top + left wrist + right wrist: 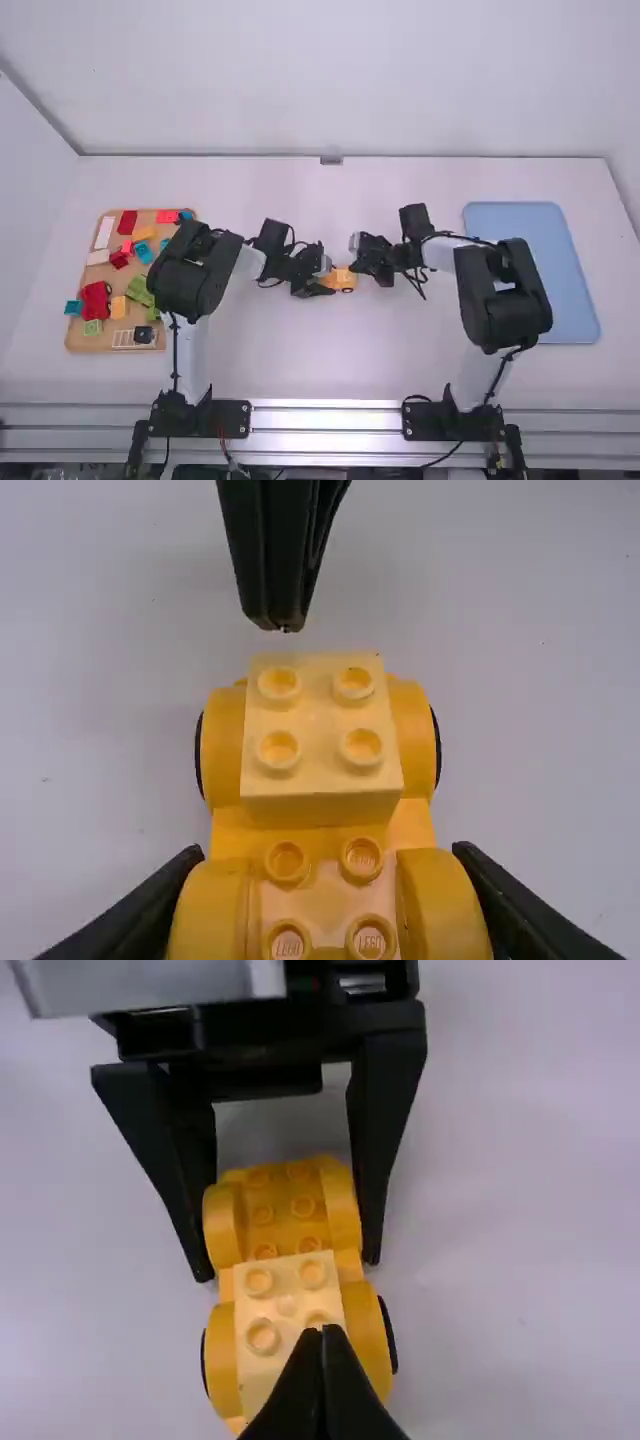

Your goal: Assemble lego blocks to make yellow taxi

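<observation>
1 white table (330, 370) adjoins pale walls (300, 80); left jaws grip a yellow car (320, 805), right jaws closed, empty.

Blocks (96, 299) on tray (92, 345) at left, car (345, 280) between — mat (530, 275) at right

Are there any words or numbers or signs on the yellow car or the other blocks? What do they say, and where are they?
Studs of the yellow car body: small raised print, which I won't read out.
Studs of the paler yellow block: too faint to read.
Blocks on the brown tray: too small to read anything.
Numbers or signs: none that I can make out.
</observation>
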{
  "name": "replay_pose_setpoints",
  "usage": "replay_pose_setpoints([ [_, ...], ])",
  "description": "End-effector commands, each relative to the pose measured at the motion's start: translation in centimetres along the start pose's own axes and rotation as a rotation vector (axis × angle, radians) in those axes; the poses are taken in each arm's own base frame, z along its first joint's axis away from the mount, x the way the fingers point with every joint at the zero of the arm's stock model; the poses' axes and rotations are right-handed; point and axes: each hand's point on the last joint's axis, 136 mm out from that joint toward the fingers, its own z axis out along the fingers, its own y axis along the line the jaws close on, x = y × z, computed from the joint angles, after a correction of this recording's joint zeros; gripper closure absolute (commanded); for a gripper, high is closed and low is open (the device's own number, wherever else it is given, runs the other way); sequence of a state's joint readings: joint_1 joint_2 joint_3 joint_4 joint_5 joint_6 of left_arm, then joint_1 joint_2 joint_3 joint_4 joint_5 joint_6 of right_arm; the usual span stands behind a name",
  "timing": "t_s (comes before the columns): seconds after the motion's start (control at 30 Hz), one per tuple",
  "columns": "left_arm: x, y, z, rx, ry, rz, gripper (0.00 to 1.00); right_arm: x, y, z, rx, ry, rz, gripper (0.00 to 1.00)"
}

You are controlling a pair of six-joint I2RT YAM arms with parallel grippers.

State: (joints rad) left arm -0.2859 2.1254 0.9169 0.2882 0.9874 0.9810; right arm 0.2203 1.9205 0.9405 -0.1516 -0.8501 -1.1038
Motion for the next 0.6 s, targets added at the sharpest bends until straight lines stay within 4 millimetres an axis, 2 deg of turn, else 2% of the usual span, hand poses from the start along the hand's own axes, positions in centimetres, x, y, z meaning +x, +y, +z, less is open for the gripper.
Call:
replay_pose_setpoints([
  [0.0,1.4,-0.7,0.2,0.009,0.022,-0.032,0.69,1.6,0.1,1.3,-0.012,0.058,0.076,1.00],
  [0.1,1.4,-0.7,0.2,0.009,0.023,-0.033,0.69,2.8,0.8,2.2,-0.035,0.093,0.116,1.00],
  [0.3,1.4,-0.7,0.2,0.009,0.023,-0.032,0.70,5.1,1.8,2.4,-0.050,0.214,0.132,1.00],
  [0.47,1.4,-0.7,0.2,0.009,0.022,-0.033,0.70,5.4,2.1,2.8,-0.050,0.266,0.113,1.00],
  [0.57,1.4,-0.7,0.2,0.010,0.023,-0.033,0.70,4.0,1.5,2.9,-0.052,0.232,0.091,1.00],
])
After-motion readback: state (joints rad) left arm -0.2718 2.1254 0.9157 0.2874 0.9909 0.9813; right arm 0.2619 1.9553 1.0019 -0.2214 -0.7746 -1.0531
